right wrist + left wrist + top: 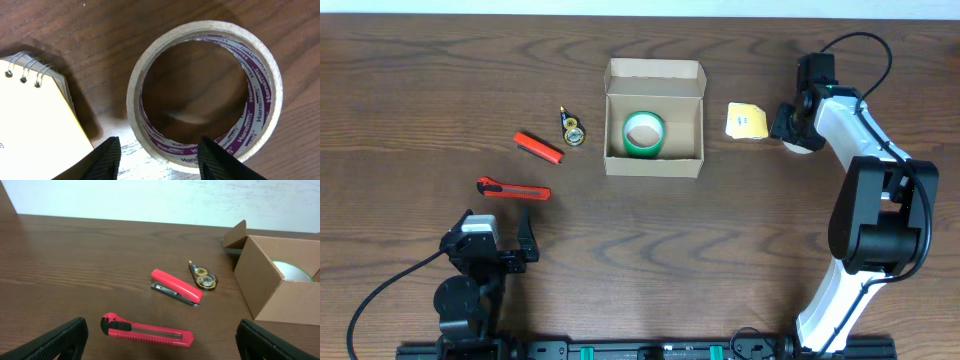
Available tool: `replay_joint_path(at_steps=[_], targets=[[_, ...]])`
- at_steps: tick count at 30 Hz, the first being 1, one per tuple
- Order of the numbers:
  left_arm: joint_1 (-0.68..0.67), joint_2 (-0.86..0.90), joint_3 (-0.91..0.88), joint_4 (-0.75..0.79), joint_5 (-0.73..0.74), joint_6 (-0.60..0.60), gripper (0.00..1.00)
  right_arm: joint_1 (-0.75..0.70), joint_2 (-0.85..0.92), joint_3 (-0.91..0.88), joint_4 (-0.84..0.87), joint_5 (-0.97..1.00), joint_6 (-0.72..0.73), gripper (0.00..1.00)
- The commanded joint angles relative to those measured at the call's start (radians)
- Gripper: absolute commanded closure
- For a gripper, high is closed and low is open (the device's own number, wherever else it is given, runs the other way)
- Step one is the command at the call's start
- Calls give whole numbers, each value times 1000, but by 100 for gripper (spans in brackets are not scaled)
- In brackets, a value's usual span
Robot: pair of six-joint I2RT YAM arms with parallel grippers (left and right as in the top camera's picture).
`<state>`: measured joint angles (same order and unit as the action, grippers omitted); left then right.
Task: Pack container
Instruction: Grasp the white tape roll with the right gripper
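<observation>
The container, a brown cardboard box (655, 160) with its flap lid open, stands mid-table and holds a green tape roll (644, 133). It also shows in the left wrist view (270, 290), with the green roll (295, 271) inside. My right gripper (790, 125) is half open, low over a beige tape roll (265, 75) with purple print. Its fingers (160, 162) straddle the roll's near wall and are closing on it. My left gripper (525, 240) is open and empty (160, 345), just in front of a red box cutter (146, 331).
A yellow spiral notepad (747, 121) lies left of the right gripper and shows in the right wrist view (35, 120). A red stapler (538, 147), a small correction tape (572, 130) and the red cutter (513, 189) lie left of the box.
</observation>
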<state>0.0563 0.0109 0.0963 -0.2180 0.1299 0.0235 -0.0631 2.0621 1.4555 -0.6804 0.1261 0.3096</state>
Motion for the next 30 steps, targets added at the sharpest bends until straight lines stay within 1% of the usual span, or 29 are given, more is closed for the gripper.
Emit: replay_joint_path(at_steps=[1, 3, 8, 10, 12, 14, 16, 18, 20, 26, 30], targets=[[4, -6, -28, -5, -7, 7, 5, -1, 22, -12, 12, -14, -12, 53], [4, -6, -28, -5, -7, 7, 5, -1, 26, -12, 17, -23, -12, 57], [4, -6, -28, -5, -7, 7, 5, 0, 40, -12, 27, -29, -12, 59], [4, -6, -28, -5, -7, 7, 5, 0, 44, -12, 31, -29, -12, 61], [4, -6, -28, -5, -7, 7, 5, 0, 46, -12, 34, -29, -12, 69], [4, -6, -28, -5, -7, 7, 5, 0, 46, -12, 34, -29, -12, 81], [4, -6, -28, -5, -7, 7, 5, 0, 43, -9, 31, -30, -12, 90], [4, -6, -28, -5, -7, 7, 5, 0, 35, 6, 13, -30, -12, 92], [4, -6, -28, -5, -7, 7, 5, 0, 21, 34, -15, -29, -12, 99], [4, -6, -28, -5, -7, 7, 5, 10, -60, 214, -179, -30, -12, 99], [4, -6, -28, -5, -7, 7, 5, 53, -151, 333, -262, -33, -13, 99]])
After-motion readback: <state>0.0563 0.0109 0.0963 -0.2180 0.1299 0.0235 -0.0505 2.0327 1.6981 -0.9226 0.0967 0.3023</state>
